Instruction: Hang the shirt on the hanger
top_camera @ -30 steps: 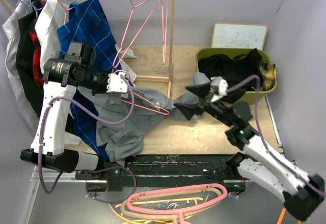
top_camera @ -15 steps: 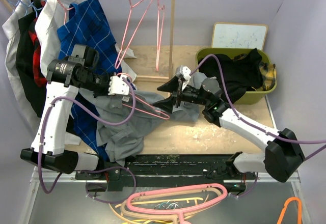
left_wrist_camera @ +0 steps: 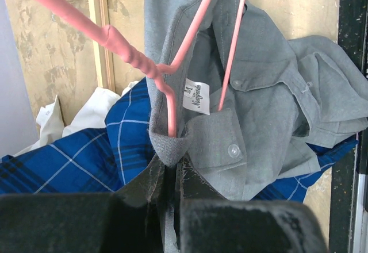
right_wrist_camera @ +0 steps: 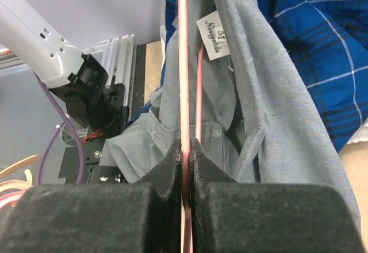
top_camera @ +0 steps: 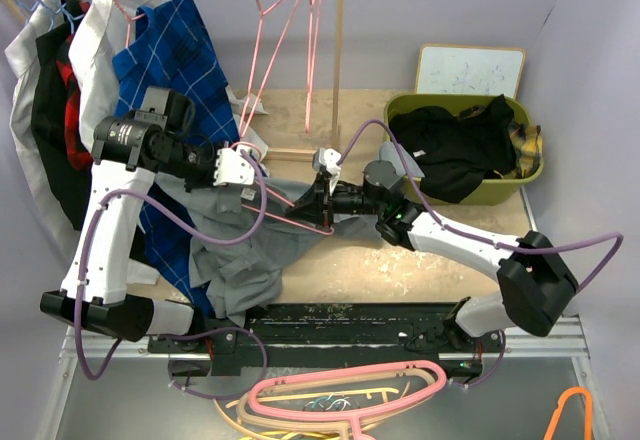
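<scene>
left pincer pinches the collar of the limp shirt, right pincer clamps the thin, springy hanger; collar's my best hold.

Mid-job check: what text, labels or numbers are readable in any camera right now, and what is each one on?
"M": on the white neck label sewn inside the collar of the grey shirt, legible in both wrist views.
Script brand word under the "M", same label: starts with "N", perhaps "Navigando"; too small to be sure.
Whiteboard at the back right: faint scribbles only, unreadable.
No other text or numbers can be read.
</scene>
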Controlling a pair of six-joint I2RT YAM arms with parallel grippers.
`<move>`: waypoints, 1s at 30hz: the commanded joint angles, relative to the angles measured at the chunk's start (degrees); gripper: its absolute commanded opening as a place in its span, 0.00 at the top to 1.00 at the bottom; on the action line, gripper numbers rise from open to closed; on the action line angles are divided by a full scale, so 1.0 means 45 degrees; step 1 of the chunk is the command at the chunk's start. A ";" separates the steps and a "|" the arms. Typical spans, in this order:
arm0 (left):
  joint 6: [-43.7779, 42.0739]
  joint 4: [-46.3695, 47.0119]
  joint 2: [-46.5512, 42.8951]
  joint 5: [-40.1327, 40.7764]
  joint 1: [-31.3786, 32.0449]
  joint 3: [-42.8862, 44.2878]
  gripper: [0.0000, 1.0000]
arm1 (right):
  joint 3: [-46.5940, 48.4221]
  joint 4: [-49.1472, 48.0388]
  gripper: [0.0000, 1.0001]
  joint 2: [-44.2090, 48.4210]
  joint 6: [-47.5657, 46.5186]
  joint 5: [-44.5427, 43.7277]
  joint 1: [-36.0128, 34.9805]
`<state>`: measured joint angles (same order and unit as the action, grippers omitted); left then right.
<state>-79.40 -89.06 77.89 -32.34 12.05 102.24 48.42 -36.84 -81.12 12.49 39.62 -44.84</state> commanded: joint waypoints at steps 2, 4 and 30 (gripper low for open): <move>0.0387 0.0181 -0.0236 -0.0903 0.0065 0.0032 1.00 | 0.0460 -0.1307 1.00 0.0249 0.0288 -0.0910 -0.0182; 0.0642 0.0211 -0.0210 -0.1208 0.0090 0.0081 1.00 | 0.0512 -0.1303 1.00 0.0189 0.0375 -0.1204 -0.0319; 0.2217 0.0156 -0.0027 -0.4278 0.0336 -0.0629 0.76 | -0.0248 -0.4651 1.00 -0.0622 0.1945 -0.3941 -0.1000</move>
<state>-69.65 -84.18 78.13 -46.96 12.32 101.51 46.28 -50.76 -87.61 21.56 29.65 -49.98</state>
